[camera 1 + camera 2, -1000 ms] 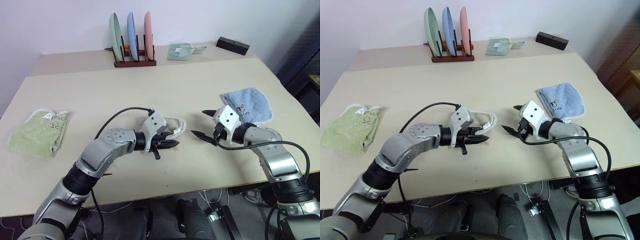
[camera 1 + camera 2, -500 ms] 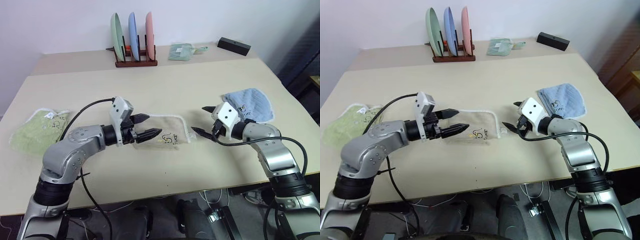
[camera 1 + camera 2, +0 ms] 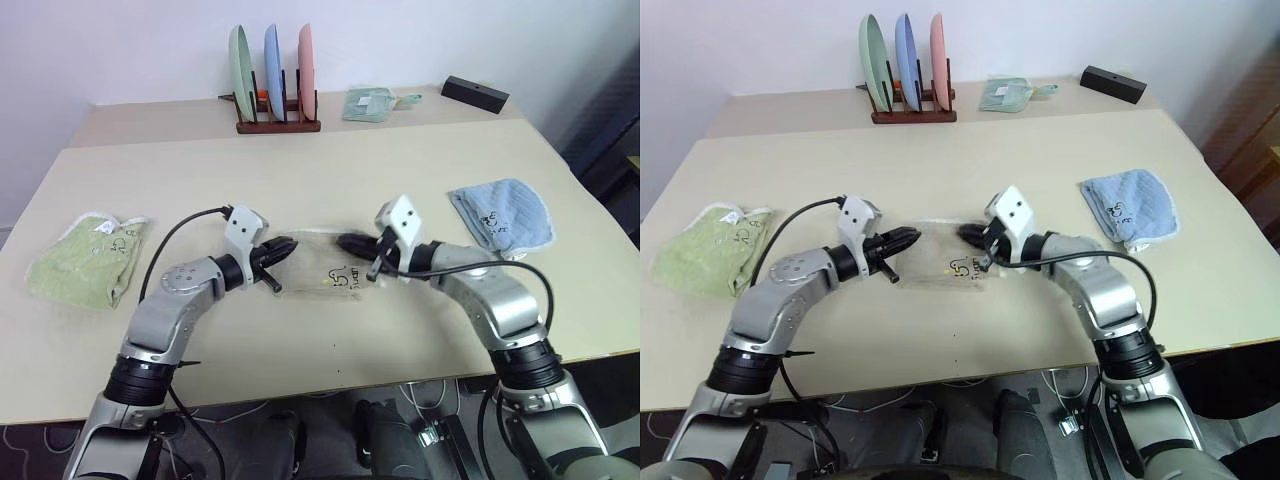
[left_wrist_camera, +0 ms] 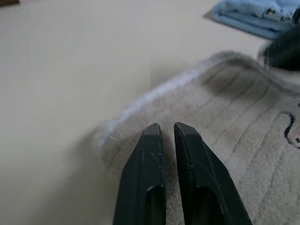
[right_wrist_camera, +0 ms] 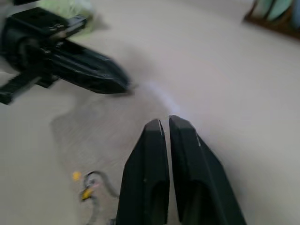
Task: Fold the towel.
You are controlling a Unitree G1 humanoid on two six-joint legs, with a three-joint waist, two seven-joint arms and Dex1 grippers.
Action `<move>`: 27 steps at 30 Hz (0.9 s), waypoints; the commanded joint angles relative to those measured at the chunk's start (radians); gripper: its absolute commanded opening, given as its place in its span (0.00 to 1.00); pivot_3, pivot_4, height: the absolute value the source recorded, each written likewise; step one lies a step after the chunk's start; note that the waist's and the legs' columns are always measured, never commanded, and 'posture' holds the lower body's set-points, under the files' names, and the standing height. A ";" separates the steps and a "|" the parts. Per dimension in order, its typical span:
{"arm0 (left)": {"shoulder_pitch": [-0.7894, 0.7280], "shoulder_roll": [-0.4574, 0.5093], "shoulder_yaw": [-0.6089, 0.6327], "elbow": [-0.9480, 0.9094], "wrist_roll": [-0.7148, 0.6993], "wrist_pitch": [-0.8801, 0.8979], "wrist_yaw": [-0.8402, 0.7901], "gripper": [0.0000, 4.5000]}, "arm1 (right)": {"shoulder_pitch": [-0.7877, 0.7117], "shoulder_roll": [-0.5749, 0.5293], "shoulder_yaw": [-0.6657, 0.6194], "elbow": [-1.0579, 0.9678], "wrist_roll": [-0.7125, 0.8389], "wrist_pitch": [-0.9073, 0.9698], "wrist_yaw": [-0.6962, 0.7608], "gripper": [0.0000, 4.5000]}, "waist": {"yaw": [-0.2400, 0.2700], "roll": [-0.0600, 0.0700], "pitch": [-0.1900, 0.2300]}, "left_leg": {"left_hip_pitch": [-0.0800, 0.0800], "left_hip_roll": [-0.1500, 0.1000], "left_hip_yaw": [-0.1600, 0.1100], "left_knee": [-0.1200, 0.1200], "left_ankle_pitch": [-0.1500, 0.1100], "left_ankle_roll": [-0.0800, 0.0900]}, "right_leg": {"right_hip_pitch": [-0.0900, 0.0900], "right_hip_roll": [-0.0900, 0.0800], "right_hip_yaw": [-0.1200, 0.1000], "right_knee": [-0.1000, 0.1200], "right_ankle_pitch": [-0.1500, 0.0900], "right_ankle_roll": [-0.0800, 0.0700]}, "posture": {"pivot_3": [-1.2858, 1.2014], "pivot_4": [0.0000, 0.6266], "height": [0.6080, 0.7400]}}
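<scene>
Beige tabletop [image 3: 330,350] carries the towel [image 3: 320,270] flat at its middle, tan terry with white edging; it looks soft, light and limp, best pinched at its far corners. Left gripper [image 3: 281,249] and right gripper [image 3: 348,243] sit clenched over that far edge, whether grasping cloth I cannot tell

Beige table [image 3: 420,150]: tan towel [image 3: 322,276] flat at centre, green towel [image 3: 85,258] at 9, blue towel [image 3: 502,212] at 3, plate rack [image 3: 274,75] at 12, black box [image 3: 475,94] at 1.
</scene>
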 commanded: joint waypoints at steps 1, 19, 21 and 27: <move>0.039 -0.006 -0.004 0.043 0.043 -0.070 -0.012 0.07 | 0.037 0.012 0.047 0.086 -0.082 -0.070 -0.032 0.02 | -0.001 0.000 0.000 | 0.000 0.000 0.001 0.000 0.000 0.000 | 0.000 0.000 0.000 0.000 0.000 0.000 | 0.52 0.24 1.00; 0.223 0.092 0.193 -0.171 -0.028 -0.164 -0.092 0.07 | 0.013 -0.114 -0.318 -0.195 0.361 0.420 0.027 0.96 | -0.002 0.001 -0.003 | 0.000 0.001 0.000 0.000 -0.001 0.001 | 0.000 0.000 0.000 0.000 0.000 0.000 | 0.52 0.24 1.00; 0.257 0.133 0.232 -0.206 -0.084 -0.131 -0.134 0.07 | 0.004 -0.093 -0.383 -0.159 0.406 0.564 -0.059 0.98 | -0.001 0.001 -0.003 | 0.000 0.001 0.000 -0.001 -0.003 0.004 | 0.001 0.000 0.000 -0.001 0.000 0.000 | 0.52 0.24 1.00; 0.336 0.200 0.228 -0.282 -0.134 -0.143 -0.247 0.07 | 0.000 -0.048 -0.403 -0.076 0.398 0.684 -0.185 0.98 | 0.001 0.002 -0.003 | 0.000 0.000 0.000 0.000 -0.004 0.006 | 0.001 -0.001 0.000 -0.001 0.000 0.000 | 0.52 0.24 1.00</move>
